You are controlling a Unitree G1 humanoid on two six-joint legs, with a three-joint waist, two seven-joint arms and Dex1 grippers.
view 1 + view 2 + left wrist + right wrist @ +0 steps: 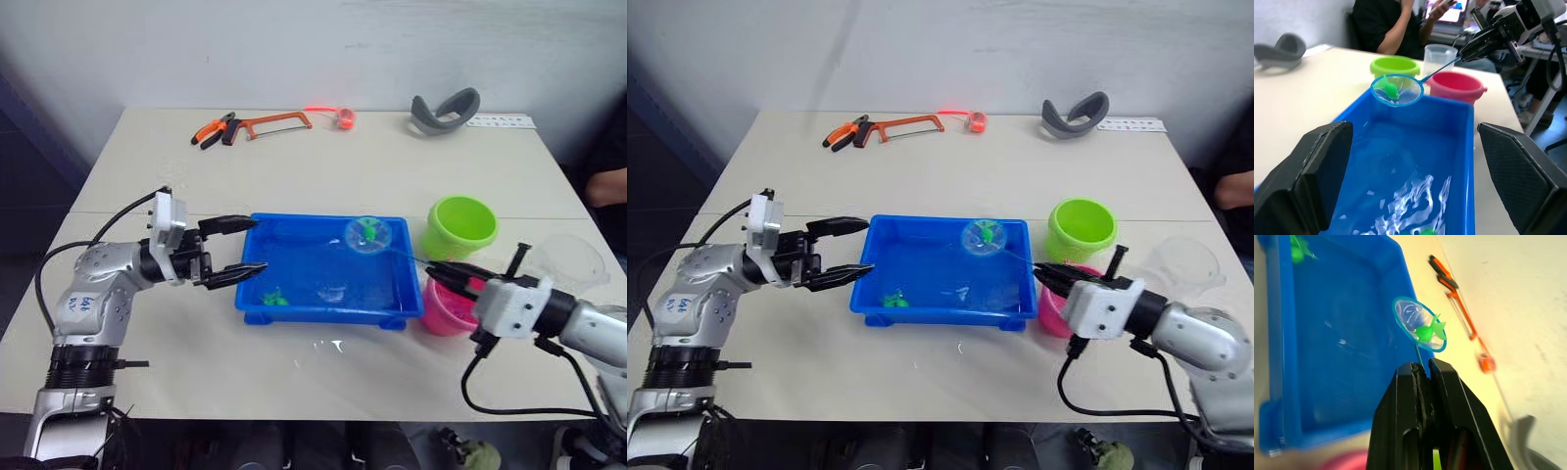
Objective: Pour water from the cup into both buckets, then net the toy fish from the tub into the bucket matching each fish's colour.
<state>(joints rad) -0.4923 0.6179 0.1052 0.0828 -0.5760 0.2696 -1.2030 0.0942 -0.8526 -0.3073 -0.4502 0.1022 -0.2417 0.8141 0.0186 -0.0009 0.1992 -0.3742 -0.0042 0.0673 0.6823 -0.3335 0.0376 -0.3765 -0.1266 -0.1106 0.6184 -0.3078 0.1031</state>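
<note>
Beige table point(323, 166) up top has a hacksaw point(263, 124) lying on it. Left of frame, the left gripper point(238, 250) sits wide open above the tub point(294, 304) edge. Mid-frame, the net point(368, 235) holds a green fish point(370, 231) above the tub's upper right corner, with the right gripper point(441, 271) pinching its handle by the pink bucket point(446, 311).

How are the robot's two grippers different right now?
The left gripper is open with nothing between its fingers; the right gripper is shut on the net handle. The left sits at one short end of the tub, its fingers well above the rim; the right is past the opposite end, above the pink bucket, holding the net with a green fish over the tub. Both have two black fingers.
</note>
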